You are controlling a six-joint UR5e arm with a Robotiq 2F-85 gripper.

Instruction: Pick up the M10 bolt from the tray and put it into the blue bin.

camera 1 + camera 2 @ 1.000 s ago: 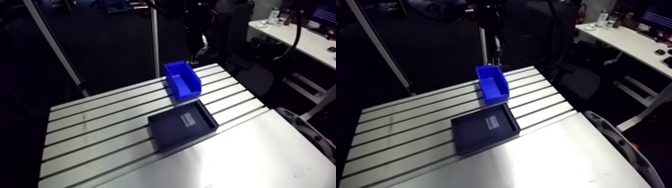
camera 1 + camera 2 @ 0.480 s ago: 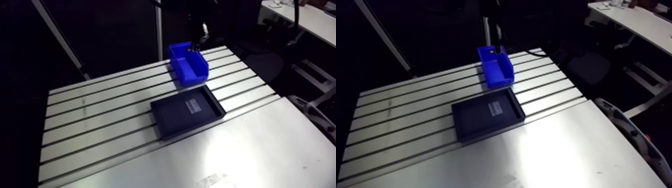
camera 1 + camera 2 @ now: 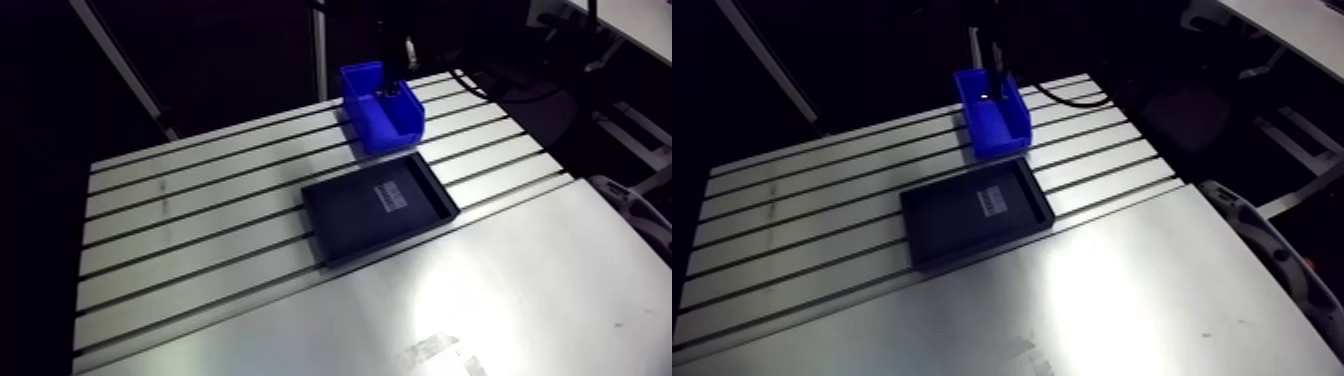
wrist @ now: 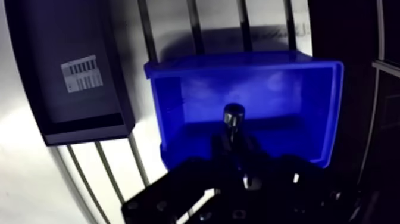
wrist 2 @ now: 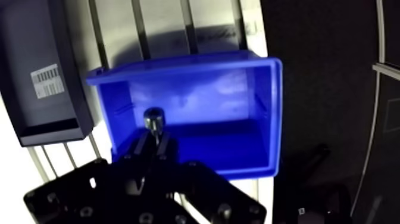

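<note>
The hand (image 4: 235,143) hangs directly over the blue bin (image 4: 268,89) at the far edge of the slotted aluminium tabletop (image 3: 200,230). It pinches the M10 bolt (image 4: 233,115) by its shank, with the two dark fingers (image 4: 255,152) pressed against it from either side. In the wrist view the bolt stands roughly upright in that grip, its rounded metallic head pointing down past the fingertips toward the bin's floor. The head sits inside the outline of the bin's rim, nearer the wall on the tray's side than the opposite wall. Whether the head is below the rim or touches the floor cannot be told from these views. The bin is an open-topped box of bright blue plastic, standing square on the tabletop across several of its slots. Just beside it, close to one of its short walls but apart from it, lies the tray (image 4: 36,77), dark, shallow and rectangular with a low raised rim. A small white barcode label (image 4: 81,73) is stuck on the tray's floor toward the end nearest the bin. In the arm view the tray lies slightly askew to the slots.
</note>
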